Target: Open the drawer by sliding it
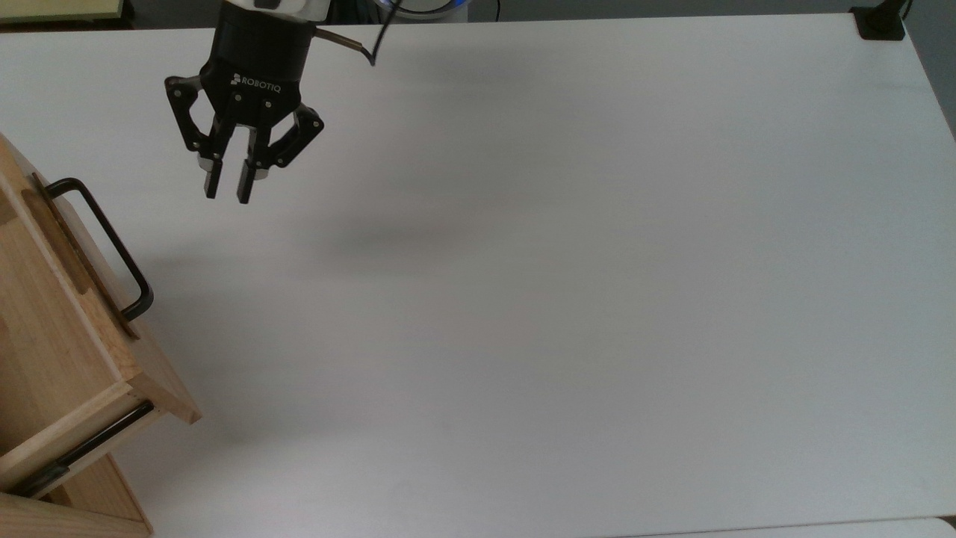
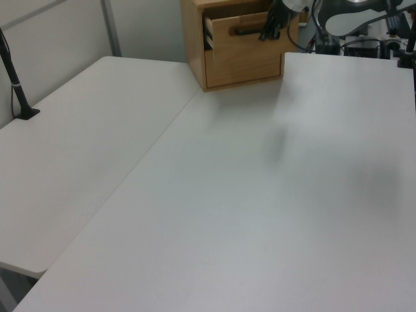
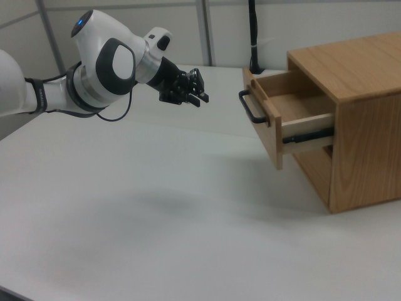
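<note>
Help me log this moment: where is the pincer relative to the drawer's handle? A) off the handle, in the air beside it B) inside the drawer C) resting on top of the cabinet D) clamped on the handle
A: the pincer hangs over the table, clear of the black handle of the drawer, with its fingers apart and nothing between them.

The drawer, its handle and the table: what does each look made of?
The drawer looks like light unpainted pine: pale yellow boards with visible grain and a matt finish. Its handle seems to be black metal, a thin bent bar with a slight sheen, though coated plastic cannot be ruled out. The table looks like smooth white laminate, matt and featureless. The claw hangs open, apart from the handle.
</note>
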Tool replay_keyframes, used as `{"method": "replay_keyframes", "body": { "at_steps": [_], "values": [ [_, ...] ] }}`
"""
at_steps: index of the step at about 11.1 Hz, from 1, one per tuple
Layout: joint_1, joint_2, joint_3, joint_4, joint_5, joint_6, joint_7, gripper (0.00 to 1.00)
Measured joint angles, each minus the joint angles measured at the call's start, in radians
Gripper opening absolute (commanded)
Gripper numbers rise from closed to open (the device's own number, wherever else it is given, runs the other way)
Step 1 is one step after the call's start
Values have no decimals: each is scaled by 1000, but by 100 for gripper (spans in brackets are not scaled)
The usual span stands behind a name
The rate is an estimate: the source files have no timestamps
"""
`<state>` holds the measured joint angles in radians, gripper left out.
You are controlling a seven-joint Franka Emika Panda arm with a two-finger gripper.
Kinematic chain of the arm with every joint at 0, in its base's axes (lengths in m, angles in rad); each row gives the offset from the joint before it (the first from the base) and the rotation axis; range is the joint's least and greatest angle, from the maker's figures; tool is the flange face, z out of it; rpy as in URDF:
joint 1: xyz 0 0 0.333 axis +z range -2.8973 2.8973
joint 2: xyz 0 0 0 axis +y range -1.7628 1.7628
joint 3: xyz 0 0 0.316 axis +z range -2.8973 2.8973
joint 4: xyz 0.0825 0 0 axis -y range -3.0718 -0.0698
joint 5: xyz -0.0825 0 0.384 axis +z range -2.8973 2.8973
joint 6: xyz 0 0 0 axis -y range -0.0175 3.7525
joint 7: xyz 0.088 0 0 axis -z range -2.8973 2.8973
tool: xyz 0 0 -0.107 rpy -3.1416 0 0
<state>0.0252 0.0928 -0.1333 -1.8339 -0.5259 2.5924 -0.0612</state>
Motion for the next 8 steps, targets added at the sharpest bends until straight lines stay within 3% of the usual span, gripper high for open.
{"method": "replay_keyframes", "body": {
  "at_steps": [2, 3, 4, 6, 8],
  "values": [
    [1, 0, 49, 27, 97, -179, 257, 100],
    [4, 0, 85, 72, 218, -323, 330, 100],
    [6, -1, 104, 133, 353, -488, 348, 100],
    [3, -4, 105, 225, 525, -769, 337, 100],
    [-1, -8, 101, 246, 572, -885, 300, 100]
  ]
}}
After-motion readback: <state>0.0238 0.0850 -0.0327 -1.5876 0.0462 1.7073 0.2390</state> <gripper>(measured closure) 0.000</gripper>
